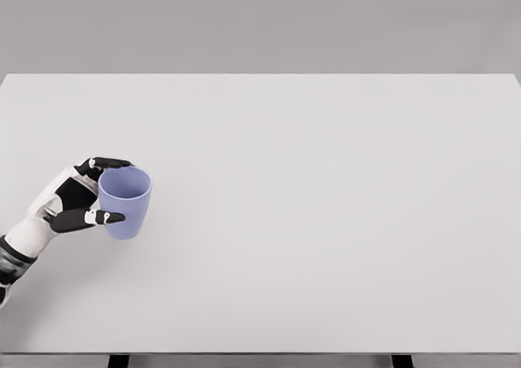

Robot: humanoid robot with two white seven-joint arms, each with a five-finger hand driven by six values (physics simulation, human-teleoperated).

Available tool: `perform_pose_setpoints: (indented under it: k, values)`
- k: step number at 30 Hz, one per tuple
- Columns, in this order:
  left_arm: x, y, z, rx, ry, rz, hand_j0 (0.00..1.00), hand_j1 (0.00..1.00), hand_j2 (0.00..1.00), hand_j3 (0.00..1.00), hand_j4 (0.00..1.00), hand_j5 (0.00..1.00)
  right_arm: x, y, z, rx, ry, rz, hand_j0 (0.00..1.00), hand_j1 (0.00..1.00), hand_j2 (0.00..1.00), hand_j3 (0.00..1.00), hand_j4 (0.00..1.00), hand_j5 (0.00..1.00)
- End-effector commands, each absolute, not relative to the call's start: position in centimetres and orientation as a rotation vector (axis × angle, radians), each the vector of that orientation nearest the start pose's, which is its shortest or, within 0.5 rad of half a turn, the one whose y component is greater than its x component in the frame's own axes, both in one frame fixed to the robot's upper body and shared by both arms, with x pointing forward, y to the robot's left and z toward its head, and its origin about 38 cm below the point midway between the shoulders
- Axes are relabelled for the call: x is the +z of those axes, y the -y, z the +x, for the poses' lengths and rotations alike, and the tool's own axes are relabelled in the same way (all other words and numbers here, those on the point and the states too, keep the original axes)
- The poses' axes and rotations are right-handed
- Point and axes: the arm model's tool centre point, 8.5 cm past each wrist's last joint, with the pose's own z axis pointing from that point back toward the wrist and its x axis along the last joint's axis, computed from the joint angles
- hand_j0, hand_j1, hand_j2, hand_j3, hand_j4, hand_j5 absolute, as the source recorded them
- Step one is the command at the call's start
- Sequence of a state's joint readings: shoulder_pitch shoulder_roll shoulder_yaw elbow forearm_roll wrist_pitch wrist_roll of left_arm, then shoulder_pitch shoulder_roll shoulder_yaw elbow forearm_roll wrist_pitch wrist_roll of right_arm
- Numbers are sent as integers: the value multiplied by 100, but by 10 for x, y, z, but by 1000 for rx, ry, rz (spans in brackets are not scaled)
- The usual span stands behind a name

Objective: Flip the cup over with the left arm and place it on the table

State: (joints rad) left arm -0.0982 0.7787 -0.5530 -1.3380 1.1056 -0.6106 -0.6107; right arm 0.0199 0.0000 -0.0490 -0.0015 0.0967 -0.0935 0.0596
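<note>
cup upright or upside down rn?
Upright: the cup shows its open rim facing up, narrower base below. Left hand wraps it. Whether it touches the table, cannot tell.

Table (326,221): one, rectangular, pale grey-white matte top, spanning almost the full width of the view. Far edge straight, near edge close to the bottom of the frame. Two dark legs (119,360) show just under the near edge. Backdrop (260,22): plain grey wall, featureless.
</note>
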Motion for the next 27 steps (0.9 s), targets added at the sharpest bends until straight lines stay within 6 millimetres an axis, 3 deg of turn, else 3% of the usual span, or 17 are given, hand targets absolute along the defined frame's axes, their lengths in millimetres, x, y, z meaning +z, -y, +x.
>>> perform_pose_setpoints:
  k: [1, 18, 27]
  values:
    - [80, -362, 333, -422, 1672, -661, 72, 72, 72, 72, 72, 72, -262, 266, -3, 53, 71, -25, 100, 100, 100, 100, 100, 100]
    - [82, -365, 332, -436, 1668, -653, 99, 99, 99, 99, 99, 99, -262, 266, -3, 53, 71, -25, 100, 100, 100, 100, 100, 100]
    - [80, -364, 327, -615, 1620, -595, 100, 100, 100, 100, 100, 100, -262, 266, -3, 53, 71, -25, 100, 100, 100, 100, 100, 100]
